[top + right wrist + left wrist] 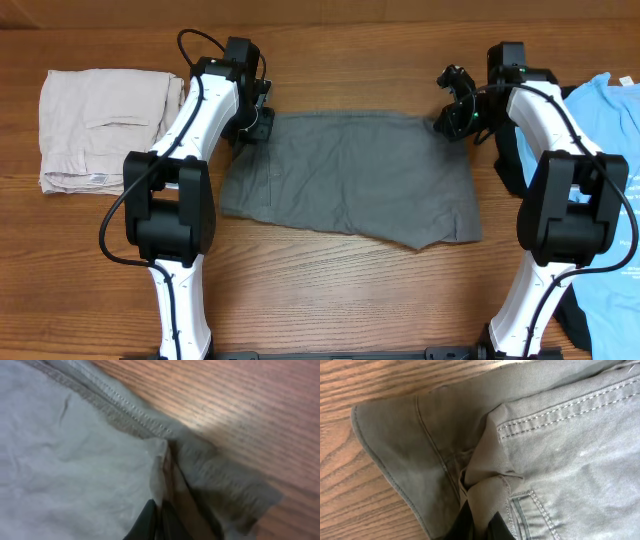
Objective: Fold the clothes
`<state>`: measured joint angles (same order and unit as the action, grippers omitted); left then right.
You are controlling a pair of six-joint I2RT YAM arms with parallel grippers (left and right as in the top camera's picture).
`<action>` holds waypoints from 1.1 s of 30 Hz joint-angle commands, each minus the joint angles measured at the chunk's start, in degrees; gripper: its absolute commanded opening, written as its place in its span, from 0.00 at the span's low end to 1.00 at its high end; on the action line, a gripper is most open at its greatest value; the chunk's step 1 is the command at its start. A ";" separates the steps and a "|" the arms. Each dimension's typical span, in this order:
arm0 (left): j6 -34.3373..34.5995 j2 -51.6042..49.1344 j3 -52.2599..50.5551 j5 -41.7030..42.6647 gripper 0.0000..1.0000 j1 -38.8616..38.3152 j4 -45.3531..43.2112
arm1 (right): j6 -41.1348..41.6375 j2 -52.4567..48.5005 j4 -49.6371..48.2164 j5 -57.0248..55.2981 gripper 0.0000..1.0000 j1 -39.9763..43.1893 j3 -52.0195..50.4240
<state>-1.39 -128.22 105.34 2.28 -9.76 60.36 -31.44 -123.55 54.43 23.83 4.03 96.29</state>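
Our left end effector (480,525) clamped on a corner of the grey shorts (350,175), our right end effector (160,521) clamped on another corner, fabric spread between them, tabletop (330,300) beneath.

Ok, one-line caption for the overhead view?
The left claw and right claw pinch the far corners of grey shorts spread on the table, between folded beige shorts and a light-blue T-shirt.

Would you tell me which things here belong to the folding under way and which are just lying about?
In hand: grey shorts, spread mid-table; left gripper and right gripper, each shut on a corner of them.
Lying about: beige shorts, folded at the left; light-blue T-shirt at the right edge; black garment beside it. All are untouched clothes.
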 commanded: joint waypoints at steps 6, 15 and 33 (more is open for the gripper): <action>3.17 7.34 0.44 -0.37 0.04 0.85 2.95 | 8.11 1.86 15.89 1.77 0.04 -0.26 13.75; 6.75 10.93 0.44 -0.90 0.04 0.83 12.26 | 12.76 2.34 32.28 3.65 0.04 -0.39 14.43; 11.06 21.31 -0.63 7.87 0.04 -0.52 20.61 | 19.98 6.64 42.56 4.48 0.04 -1.46 14.05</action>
<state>8.14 -111.90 105.34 6.76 -9.37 80.53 -13.67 -122.15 96.90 27.88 2.66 109.60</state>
